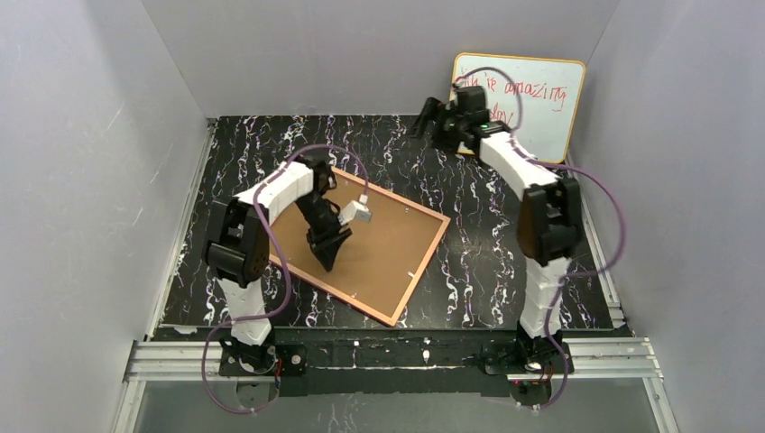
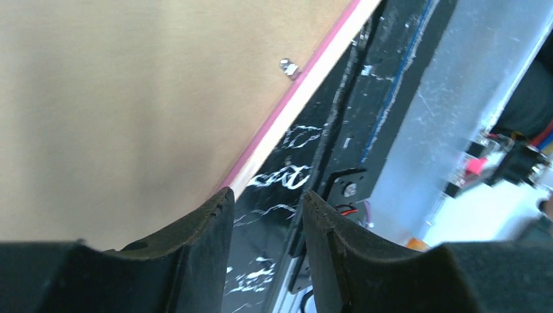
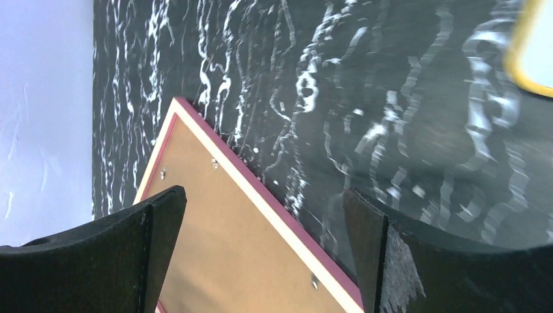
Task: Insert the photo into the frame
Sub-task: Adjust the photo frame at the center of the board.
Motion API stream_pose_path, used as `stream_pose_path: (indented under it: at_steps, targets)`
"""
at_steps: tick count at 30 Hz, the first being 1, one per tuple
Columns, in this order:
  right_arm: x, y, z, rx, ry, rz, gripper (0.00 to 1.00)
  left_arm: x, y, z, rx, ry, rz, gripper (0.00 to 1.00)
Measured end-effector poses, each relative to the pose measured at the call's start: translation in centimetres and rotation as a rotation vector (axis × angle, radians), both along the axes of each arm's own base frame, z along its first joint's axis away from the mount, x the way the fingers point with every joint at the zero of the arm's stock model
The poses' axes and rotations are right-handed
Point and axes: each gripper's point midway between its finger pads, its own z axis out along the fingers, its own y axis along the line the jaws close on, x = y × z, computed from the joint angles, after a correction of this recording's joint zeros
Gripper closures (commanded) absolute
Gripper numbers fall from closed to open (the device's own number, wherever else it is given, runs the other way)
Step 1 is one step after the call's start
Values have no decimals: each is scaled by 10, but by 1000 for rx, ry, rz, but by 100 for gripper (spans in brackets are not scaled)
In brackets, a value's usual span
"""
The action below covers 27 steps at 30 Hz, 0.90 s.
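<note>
1. The frame lay face down on the surface with its brown backing up. The photo was not in view, so whether it already sat inside could not be told. With the backing seated, the job looked near its end.
2. The left end effector pointed down, jaws narrowly apart and empty, with the frame's pink edge just beneath its tips.
3. The right end effector hung high, jaws wide and empty, the frame below it and well apart.

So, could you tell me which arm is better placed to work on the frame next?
Probably the left: the left gripper hangs over the frame, while the right gripper is far back by the whiteboard.
</note>
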Motion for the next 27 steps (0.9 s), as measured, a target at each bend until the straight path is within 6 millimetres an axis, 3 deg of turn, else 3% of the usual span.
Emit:
stream_pose_path:
  at_steps: [3, 7, 9, 11, 14, 17, 19, 23, 27]
  targets:
    - [-18, -48, 37, -19, -47, -93, 1, 33, 8, 19, -13, -95, 50, 60]
    - [-87, -64, 52, -28, -47, -104, 1, 102, 44, 44, -11, -250, 249, 61]
    - [-131, -67, 39, -26, -2, -87, 1, 144, 75, 49, 6, -325, 397, 63]
    - [-162, -72, 21, -28, 54, -81, 1, 181, 113, 47, 36, -380, 546, 68]
    - [-204, -86, -13, -44, 164, -93, 1, 223, 182, 28, 116, -433, 770, 72]
    - [-235, -96, -36, -42, 244, -103, 1, 229, 241, -1, 217, -418, 930, 73]
    - [-249, -98, -43, -29, 272, -103, 1, 220, 259, -18, 263, -389, 974, 74]
    - [-267, -96, -58, 11, 330, -93, 1, 191, 248, -51, 289, -281, 960, 74]
    - [-274, -93, -74, 29, 392, -88, 1, 174, 226, -54, 266, -236, 913, 74]
